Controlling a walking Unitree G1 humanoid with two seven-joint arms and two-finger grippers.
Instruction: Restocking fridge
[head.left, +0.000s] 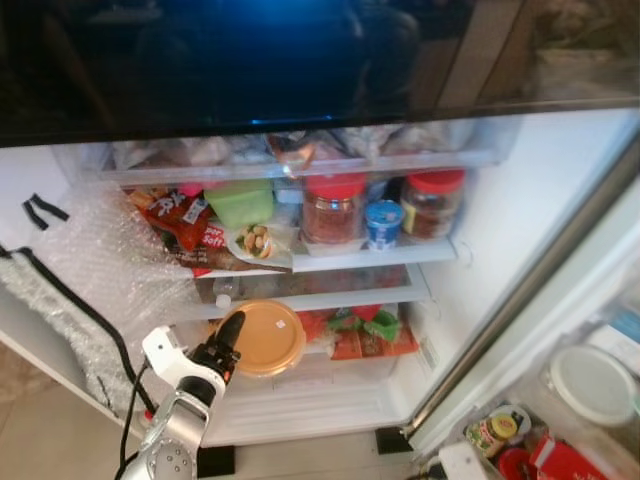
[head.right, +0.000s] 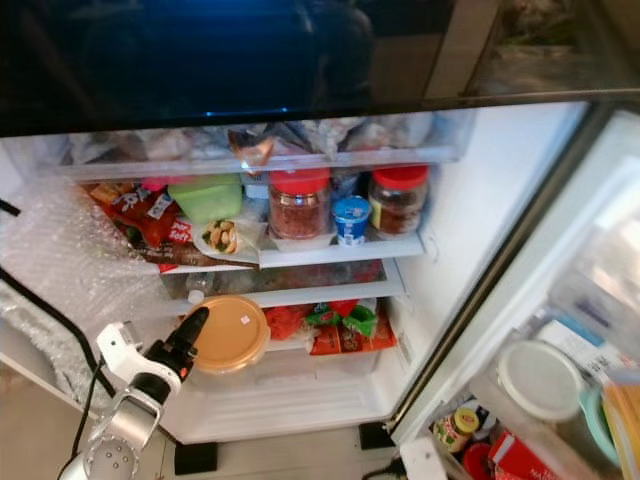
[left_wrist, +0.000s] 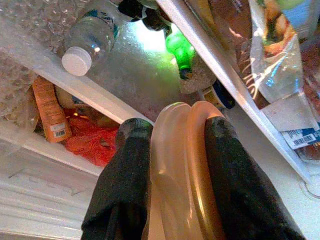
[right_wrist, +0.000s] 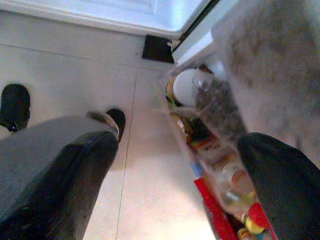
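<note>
Jars: two red-lidded jars (head.left: 333, 208) up on the shelf, well above the left gripper (head.left: 226, 335).
Left gripper: clamped on the rim of one orange lidded container (head.left: 266, 337), at the fridge's lower shelf.
Left wrist view: one water bottle (left_wrist: 90, 37) beyond the fingers (left_wrist: 125, 180), hard to make out from the head.
Right gripper (right_wrist: 165, 185): fingers spread wide, over the floor beside the door bin (right_wrist: 210, 165).
Door bin contents: blurred.

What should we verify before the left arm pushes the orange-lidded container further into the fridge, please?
1. Left tool clamped on the round container: ok, fingers pinch its rim.
2. Fridge door open: ok.
3. Container level: not ok, it is tilted.
4. Free space behind it: cannot tell; red bags sit alongside.
5. Water bottle on the shelf above out of the path: ok.
6. Right tool idle, open: ok.
</note>
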